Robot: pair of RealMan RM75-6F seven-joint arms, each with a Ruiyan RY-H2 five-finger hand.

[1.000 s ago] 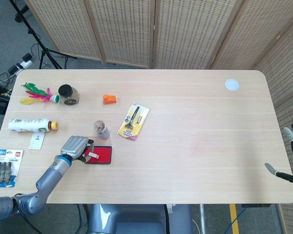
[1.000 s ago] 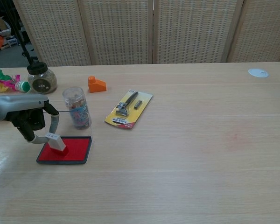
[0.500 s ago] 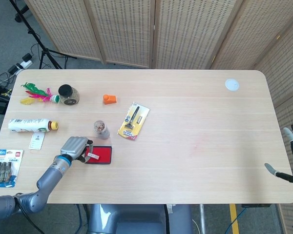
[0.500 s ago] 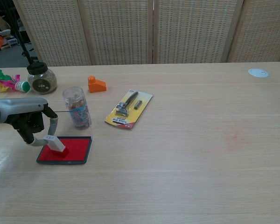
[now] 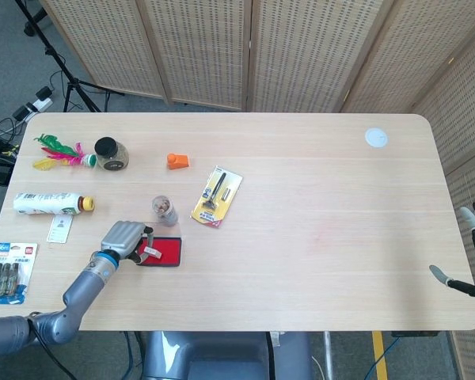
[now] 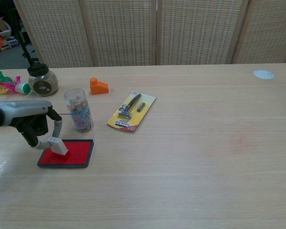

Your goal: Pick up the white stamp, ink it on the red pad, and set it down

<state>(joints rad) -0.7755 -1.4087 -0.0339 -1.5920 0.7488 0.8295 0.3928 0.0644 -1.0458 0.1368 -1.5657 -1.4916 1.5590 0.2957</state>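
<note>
A small white stamp (image 6: pixel 57 145) stands tilted on the red ink pad (image 6: pixel 75 153), its lower end touching the red surface. My left hand (image 6: pixel 32 121) pinches the stamp from the left, with curved fingers (image 6: pixel 57 128) reaching down to it. From the head view the left hand (image 5: pixel 123 240) sits at the pad's left edge, the stamp (image 5: pixel 152 252) on the red pad (image 5: pixel 167 252). My right hand (image 5: pixel 473 253) hangs at the far right past the table edge, fingers apart, holding nothing.
A clear snack jar (image 6: pixel 79 110) stands just behind the pad. Farther off lie a yellow razor card (image 6: pixel 132 111), an orange block (image 6: pixel 98 86), a dark-lidded jar (image 6: pixel 42 80), a feather toy (image 5: pixel 59 150), a bottle (image 5: pixel 52 204), a battery pack (image 5: pixel 9 265) and a white disc (image 5: pixel 375 138).
The left hand shifted slightly with the stamp over the pad, dipping and then coming back; the stamp stays on the pad's left part. The right hand has not moved.
</note>
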